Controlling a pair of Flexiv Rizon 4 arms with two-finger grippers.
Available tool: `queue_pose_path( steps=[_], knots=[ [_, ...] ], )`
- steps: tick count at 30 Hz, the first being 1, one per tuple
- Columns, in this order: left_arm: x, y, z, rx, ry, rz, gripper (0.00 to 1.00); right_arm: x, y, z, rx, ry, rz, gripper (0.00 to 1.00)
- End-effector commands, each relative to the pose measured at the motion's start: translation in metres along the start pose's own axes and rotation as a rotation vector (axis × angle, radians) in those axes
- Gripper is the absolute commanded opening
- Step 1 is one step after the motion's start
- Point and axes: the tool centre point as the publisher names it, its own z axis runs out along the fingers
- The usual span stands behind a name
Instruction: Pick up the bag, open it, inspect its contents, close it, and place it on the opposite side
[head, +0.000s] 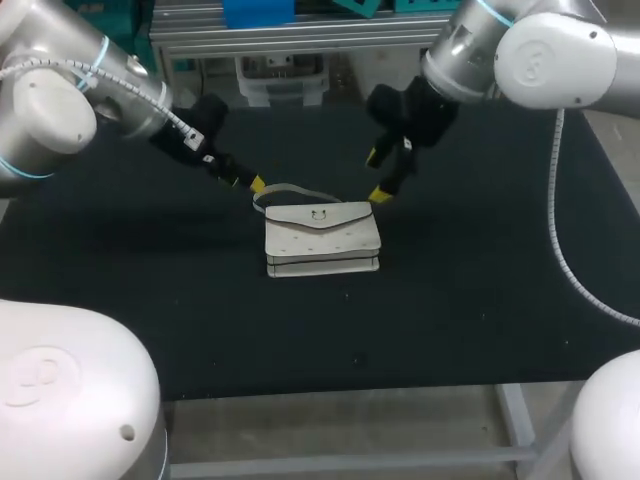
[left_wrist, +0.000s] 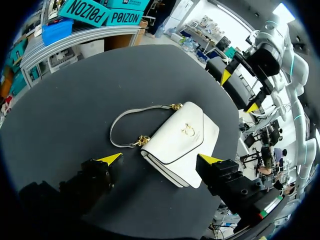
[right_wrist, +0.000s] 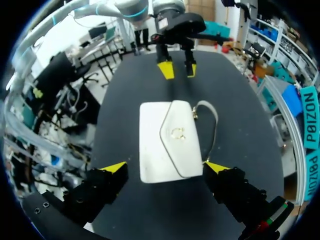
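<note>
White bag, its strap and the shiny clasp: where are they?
white bag (head: 320, 240), head view, middle of its front flap.
strap (left_wrist: 113, 129), left wrist view, the curved end of its loop.
clasp (right_wrist: 176, 133), right wrist view, its gold ring on the flap.

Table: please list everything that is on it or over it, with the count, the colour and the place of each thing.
white flap handbag with a gold clasp: one, white, lying flat near the table's middle, flap shut.
pale carrying strap with gold chain ends: one, off-white, fixed to the handbag, curled on the table beside it.
black table: one, black, under everything.
left gripper: one, yellow tips, open, near the handbag's strap side.
right gripper: one, yellow tips, open, near the handbag's other end.
</note>
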Motion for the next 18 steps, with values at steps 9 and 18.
queue_pose_path(
  steps=[9, 18],
  knots=[
    [0.003, -0.005, 0.005, -0.019, -0.005, -0.125, 1.0, -0.009, 0.015, 0.001, -0.027, 0.212, 0.116, 1.0],
    [0.007, 0.002, 0.014, 0.046, -0.128, -0.672, 1.0, 0.001, 0.009, 0.0, 0.001, 0.396, 0.632, 1.0]
  ],
)
